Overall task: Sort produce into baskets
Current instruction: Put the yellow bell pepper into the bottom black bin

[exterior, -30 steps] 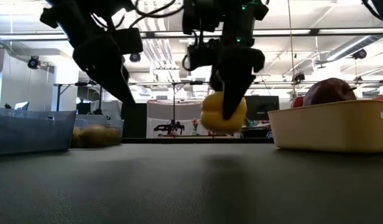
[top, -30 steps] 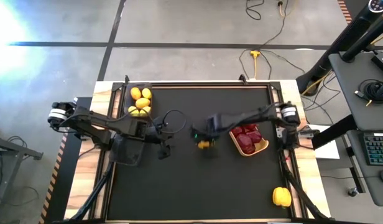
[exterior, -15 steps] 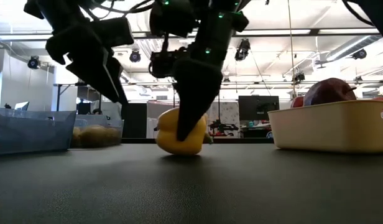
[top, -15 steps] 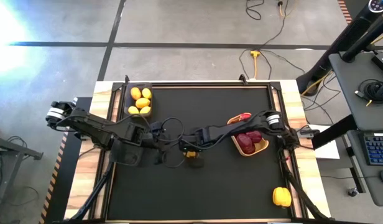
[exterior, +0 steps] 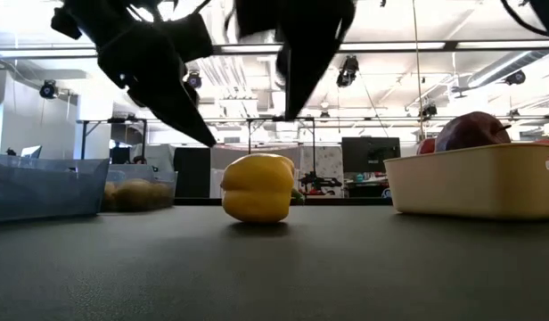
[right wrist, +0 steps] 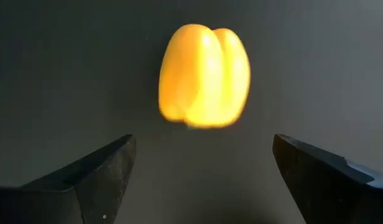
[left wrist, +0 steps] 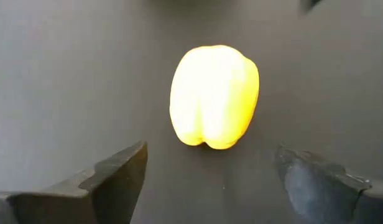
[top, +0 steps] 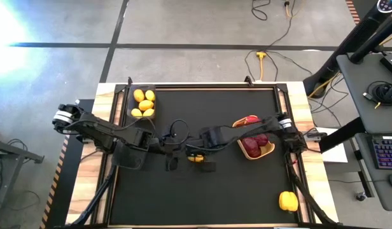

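Both tools hang over mid-desk, and between them sits a yellow pepper, free on the dark mat. The right tool has its jaws spread wide, gripping nothing, pepper just ahead of its fingertips and apart from them. The left tool is splayed too, empty, fronting the same pepper from the other side, which reads like a handover across the middle. The pepper is glossy, lobed and blocky, resting on its side, likely to rock under a nudge. Out behind the left tool, a clear plastic bin holds yellow pieces; beyond the right tool, the tan basket holds dark red ones. A second yellow pepper lies well off, near the right arm's base.
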### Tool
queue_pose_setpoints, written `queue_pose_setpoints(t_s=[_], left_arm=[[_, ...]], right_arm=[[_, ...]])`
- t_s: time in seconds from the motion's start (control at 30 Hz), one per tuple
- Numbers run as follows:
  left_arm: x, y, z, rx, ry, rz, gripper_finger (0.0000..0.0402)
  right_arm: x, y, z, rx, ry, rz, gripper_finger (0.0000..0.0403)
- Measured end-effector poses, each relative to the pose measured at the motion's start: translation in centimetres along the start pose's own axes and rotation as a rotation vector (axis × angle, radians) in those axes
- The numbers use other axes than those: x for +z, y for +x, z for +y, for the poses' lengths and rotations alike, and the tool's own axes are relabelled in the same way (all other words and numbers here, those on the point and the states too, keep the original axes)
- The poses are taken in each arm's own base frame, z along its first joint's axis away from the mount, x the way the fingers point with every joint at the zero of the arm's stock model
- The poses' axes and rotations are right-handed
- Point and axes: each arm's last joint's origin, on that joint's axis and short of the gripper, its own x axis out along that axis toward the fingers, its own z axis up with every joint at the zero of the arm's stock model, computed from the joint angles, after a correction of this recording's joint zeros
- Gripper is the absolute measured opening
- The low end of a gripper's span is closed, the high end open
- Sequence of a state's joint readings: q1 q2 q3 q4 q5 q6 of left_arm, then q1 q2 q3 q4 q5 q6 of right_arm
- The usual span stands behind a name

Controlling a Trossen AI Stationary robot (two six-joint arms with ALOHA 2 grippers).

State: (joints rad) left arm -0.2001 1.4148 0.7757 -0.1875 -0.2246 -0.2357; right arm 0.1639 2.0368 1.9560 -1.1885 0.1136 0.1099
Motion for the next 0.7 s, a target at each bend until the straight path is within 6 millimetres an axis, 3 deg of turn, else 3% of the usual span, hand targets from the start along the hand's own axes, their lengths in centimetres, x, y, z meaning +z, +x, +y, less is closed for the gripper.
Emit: queue_pose_setpoints(t_s=[0.13, 0.37, 0.57, 0.7], left_arm=[[0.4, 1.0, -0.3, -0.001, 0.011, -0.004, 0.0352], [2.4, 3.7, -1.3, 0.008, 0.087, 0.022, 0.0398], [3.5, 8.0, -1.3, 0.043, 0.090, 0.097, 0.0390], [3.6, 10.5, -1.1, 0.067, 0.093, 0.175, 0.0388]], right_arm=[[-1.5, -4.5, 1.8, -0.074, 0.006, -0.031, 0.0370], [-5.1, -11.9, 4.6, -0.138, 0.211, -0.222, 0.0370], [-8.2, -15.5, 7.4, -0.152, 0.334, -0.337, 0.0370], [-9.9, -16.3, 9.1, -0.133, 0.377, -0.328, 0.0370]])
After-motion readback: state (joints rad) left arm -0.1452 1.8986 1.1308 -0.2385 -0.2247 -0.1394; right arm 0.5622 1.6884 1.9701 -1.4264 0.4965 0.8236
